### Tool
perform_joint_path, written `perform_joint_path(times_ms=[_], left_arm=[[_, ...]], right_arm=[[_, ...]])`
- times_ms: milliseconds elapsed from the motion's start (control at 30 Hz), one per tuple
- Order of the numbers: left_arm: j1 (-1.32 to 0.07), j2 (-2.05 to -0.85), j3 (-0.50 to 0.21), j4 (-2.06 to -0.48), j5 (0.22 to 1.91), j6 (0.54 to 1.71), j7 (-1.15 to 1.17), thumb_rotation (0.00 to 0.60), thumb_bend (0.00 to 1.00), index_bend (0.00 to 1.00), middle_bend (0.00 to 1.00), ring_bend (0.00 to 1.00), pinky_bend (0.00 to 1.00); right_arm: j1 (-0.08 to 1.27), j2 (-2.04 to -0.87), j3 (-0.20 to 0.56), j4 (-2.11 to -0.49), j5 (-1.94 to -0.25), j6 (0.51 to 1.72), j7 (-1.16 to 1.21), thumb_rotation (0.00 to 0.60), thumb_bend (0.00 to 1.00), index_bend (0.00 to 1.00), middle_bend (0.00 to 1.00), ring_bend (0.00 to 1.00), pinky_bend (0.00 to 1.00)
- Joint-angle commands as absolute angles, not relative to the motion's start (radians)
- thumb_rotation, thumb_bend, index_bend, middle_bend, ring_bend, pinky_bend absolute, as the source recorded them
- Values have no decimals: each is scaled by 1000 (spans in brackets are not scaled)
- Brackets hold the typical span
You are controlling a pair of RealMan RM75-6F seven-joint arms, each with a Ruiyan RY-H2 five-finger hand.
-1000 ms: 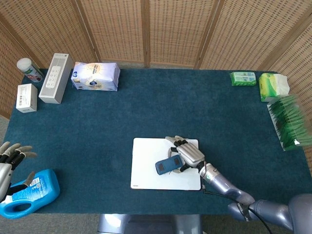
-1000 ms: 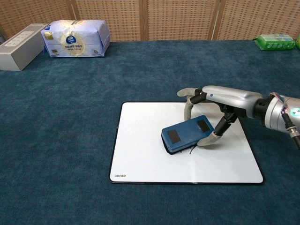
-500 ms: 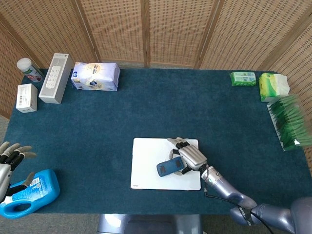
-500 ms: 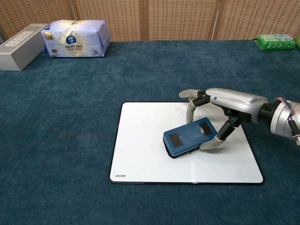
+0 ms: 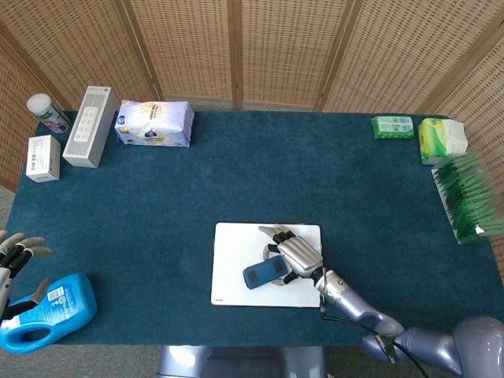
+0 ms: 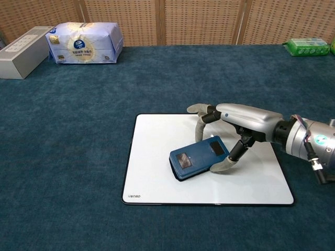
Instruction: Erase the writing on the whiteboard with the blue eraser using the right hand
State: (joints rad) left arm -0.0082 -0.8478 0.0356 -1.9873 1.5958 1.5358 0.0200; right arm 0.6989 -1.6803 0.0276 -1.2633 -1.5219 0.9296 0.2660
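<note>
A dark teal, carpet-like tabletop (image 5: 236, 181) fills both views, backed by woven wicker screen panels (image 5: 236, 47). Near its front edge lies the whiteboard (image 6: 157, 172), a flat white rectangle with rounded corners and a thin dark rim; small print sits at its near left corner, too small to read. No writing can be made out on the part of the board that shows, and the strip under the eraser and hand is hidden.

The right arm (image 6: 309, 144), metallic grey with a cable at the wrist, is cut off at the frame edge in both views. The right hand (image 6: 230, 130) grasps the blue eraser (image 6: 198, 157) between thumb and fingers; the eraser, a rounded block with two dark patches on top, rests tilted on the middle of the board.

At the far left, a blue plastic jug (image 5: 47, 319) lies at the tabletop's edge. The left hand (image 5: 16, 260) shows only partly there, fingers spread, just beside the jug; whether it touches it is unclear.

A white tissue pack (image 5: 153, 124) and a long grey box (image 5: 90, 126) sit at the back left.
</note>
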Motion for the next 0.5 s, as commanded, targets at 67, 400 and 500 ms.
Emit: perform_joint_path(times_ms=[67,400,500], left_arm=[[-7,-845,36,-1988,1597,1537,19,600,428,319,260,157,0],[-7,-842,34,-1999,1602,1539,30,600,427,321,261,156,0],[-7,-842,32,-2003,1603,1538,35,600,427,321,260,157,0]], right_arm=[[704,-1692,29,-1241,-1531,934,281,600,161,807,7,0,0],[698,-1686,25,-1199,-1536,949,317,600,161,808,10,0,0],[692,-1674,24,-1193,-1535,957,324,600,162,808,11,0,0]])
